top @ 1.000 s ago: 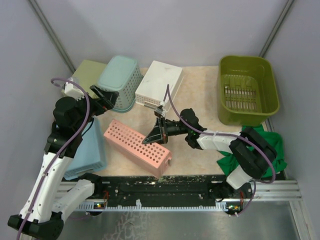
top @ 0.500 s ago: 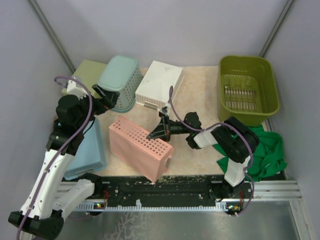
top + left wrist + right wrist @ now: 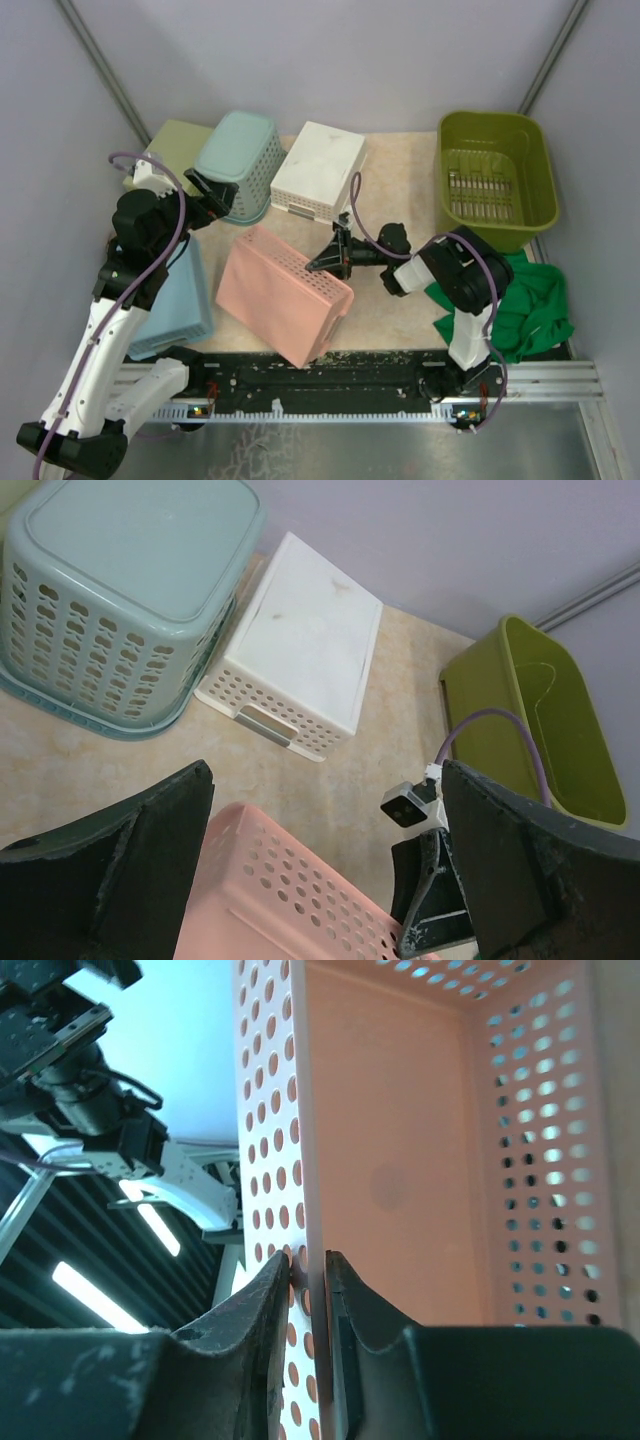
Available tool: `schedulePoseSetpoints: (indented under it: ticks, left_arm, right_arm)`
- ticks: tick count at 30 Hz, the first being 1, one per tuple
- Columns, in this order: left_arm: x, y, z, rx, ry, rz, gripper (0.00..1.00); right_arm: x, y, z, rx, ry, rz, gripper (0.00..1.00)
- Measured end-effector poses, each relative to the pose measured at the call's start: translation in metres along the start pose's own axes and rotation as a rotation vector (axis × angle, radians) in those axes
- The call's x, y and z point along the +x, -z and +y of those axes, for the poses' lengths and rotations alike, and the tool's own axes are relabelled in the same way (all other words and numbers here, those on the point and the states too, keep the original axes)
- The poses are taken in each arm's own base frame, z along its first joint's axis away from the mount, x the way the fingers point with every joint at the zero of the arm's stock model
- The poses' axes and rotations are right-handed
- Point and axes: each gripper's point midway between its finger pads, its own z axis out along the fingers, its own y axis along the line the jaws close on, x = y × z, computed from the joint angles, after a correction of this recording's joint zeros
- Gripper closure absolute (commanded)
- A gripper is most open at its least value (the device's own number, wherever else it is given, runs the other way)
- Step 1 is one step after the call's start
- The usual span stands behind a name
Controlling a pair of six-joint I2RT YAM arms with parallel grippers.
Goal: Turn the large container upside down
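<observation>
The large olive-green container [image 3: 483,190] stands upright, mouth up, at the back right; it also shows in the left wrist view [image 3: 560,730]. Neither gripper touches it. My right gripper [image 3: 325,262] is well left of it, shut on the rim wall of a pink perforated basket [image 3: 280,295]. That basket is tipped over at the table's middle front. The right wrist view shows the gripper [image 3: 310,1270] pinching the pink wall [image 3: 420,1140]. My left gripper [image 3: 210,195] hangs open and empty above the table's left side, its own view [image 3: 328,770] looking down on the pink basket [image 3: 290,910].
A teal lattice basket [image 3: 238,160] and a white perforated basket [image 3: 318,165] lie upside down at the back. A pale-green tray [image 3: 175,145] sits behind the teal one. A light-blue bin [image 3: 180,295] lies at the left front. A green cloth [image 3: 530,300] lies below the olive container.
The right gripper is rolling the pink basket over toward the back right, from its perforated side facing up toward its solid base facing up. The gripper has drawn slightly right. The olive container has not moved.
</observation>
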Motion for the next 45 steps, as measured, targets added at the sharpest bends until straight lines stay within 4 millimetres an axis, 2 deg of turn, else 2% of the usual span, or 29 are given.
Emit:
schedulePoseSetpoints:
  ticks: [4,7,11,14,16,20,25,27,29,31,33,36,38,41,43,45]
  left_arm:
    - [0.0,0.0,0.001,-0.002,-0.002,-0.001,0.0]
    - [0.0,0.0,0.001,-0.003,-0.003,-0.001,0.0]
    - [0.001,0.0,0.002,-0.008,-0.005,0.005,0.0]
    - [0.002,0.001,0.003,-0.01,-0.007,0.007,0.0]
    - [0.002,0.002,0.003,-0.01,-0.006,0.007,0.0]
    - [0.003,0.002,0.003,-0.01,-0.007,0.009,0.0]
    - [0.006,0.003,0.0,0.01,-0.021,0.024,0.0]
    - [0.01,0.001,-0.002,0.03,-0.035,0.047,0.0]
    - [0.019,-0.003,-0.005,0.047,-0.049,0.083,0.0]
    - [0.035,-0.009,-0.01,0.068,-0.073,0.137,0.0]
    - [0.059,-0.013,-0.021,0.097,-0.11,0.208,0.0]
    - [0.103,-0.013,-0.041,0.147,-0.185,0.328,0.0]
    - [0.126,-0.013,-0.049,0.169,-0.227,0.39,0.0]
    - [0.151,-0.016,-0.053,0.177,-0.269,0.453,0.0]
    - [0.162,-0.018,-0.054,0.179,-0.289,0.479,0.0]
    - [0.17,-0.017,-0.056,0.188,-0.305,0.5,0.0]
  right_arm:
    - [-0.009,0.001,-0.023,0.086,-0.012,-0.019,0.62]
    - [-0.019,-0.002,-0.039,0.188,0.011,-0.037,0.48]
    - [-0.045,-0.006,-0.042,0.356,0.125,-0.097,0.34]
    - [-0.066,-0.003,-0.037,0.491,0.23,-0.153,0.3]
    - [-0.074,0.005,-0.037,0.577,0.284,-0.182,0.27]
    - [-0.077,0.028,-0.043,0.745,0.346,-0.224,0.27]
    - [-0.08,0.064,-0.053,0.954,0.396,-0.291,0.26]
    - [-0.08,0.081,-0.05,1.031,0.426,-0.332,0.27]
    - [-0.082,0.098,-0.037,1.09,0.475,-0.393,0.27]
    - [-0.084,0.116,-0.016,1.14,0.545,-0.481,0.27]
    - [-0.085,0.137,0.016,1.172,0.637,-0.604,0.24]
    - [-0.082,0.168,0.068,1.188,0.772,-0.8,0.13]
    - [-0.075,0.192,0.094,1.203,0.852,-0.922,0.1]
    - [-0.07,0.23,0.117,1.291,0.944,-1.079,0.06]
    - [-0.072,0.249,0.124,1.374,0.973,-1.138,0.05]
    - [-0.083,0.271,0.126,1.48,0.964,-1.18,0.04]
